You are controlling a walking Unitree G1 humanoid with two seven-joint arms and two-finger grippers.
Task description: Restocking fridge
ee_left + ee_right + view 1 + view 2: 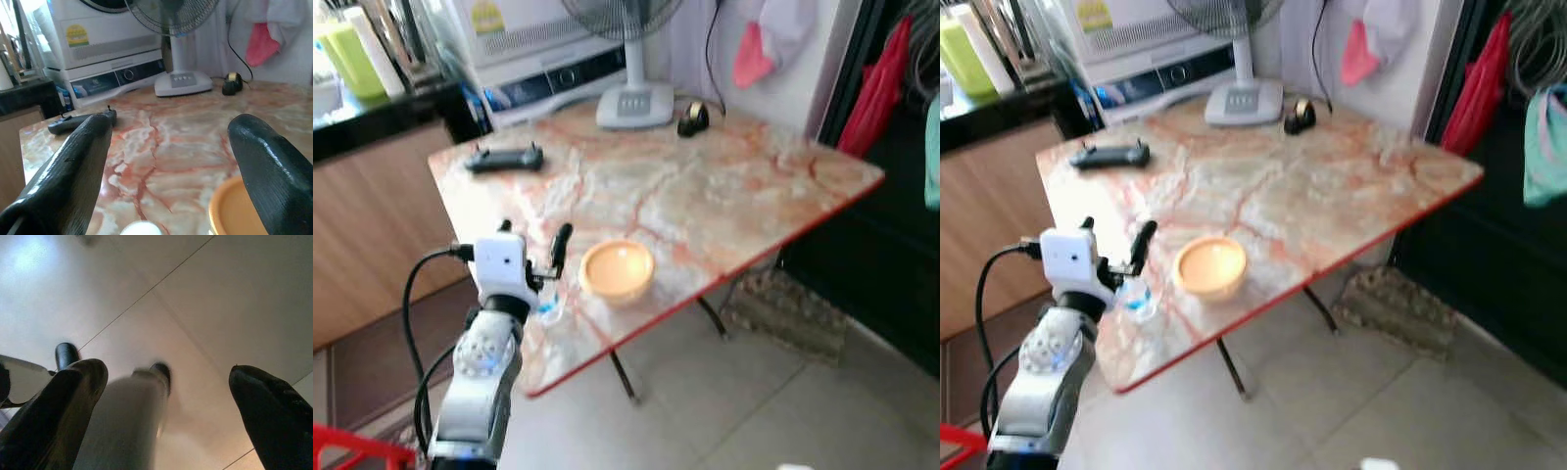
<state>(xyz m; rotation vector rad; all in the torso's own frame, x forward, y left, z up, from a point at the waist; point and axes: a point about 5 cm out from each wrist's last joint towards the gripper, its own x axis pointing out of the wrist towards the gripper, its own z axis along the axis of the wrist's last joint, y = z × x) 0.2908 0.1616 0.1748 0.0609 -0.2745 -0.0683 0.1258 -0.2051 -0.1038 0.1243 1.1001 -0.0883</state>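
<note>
— Surface (705,196)? Cream marble veined in orange, edged red.
— And the bowl (618,269)? Pale yellow-orange.
— Left claw (536,245)? Black fingers, white wrist block, silver arm.
— Remote (504,159)? Dark grey. White fan base (635,106).

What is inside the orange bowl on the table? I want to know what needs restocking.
The orange bowl looks empty, its pale inner bottom bare. The near inner wall is hidden by the rim.

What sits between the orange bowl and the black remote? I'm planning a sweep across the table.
Bare marble tabletop, seen in both eye views. Nothing stands between the orange bowl and the black remote.
</note>
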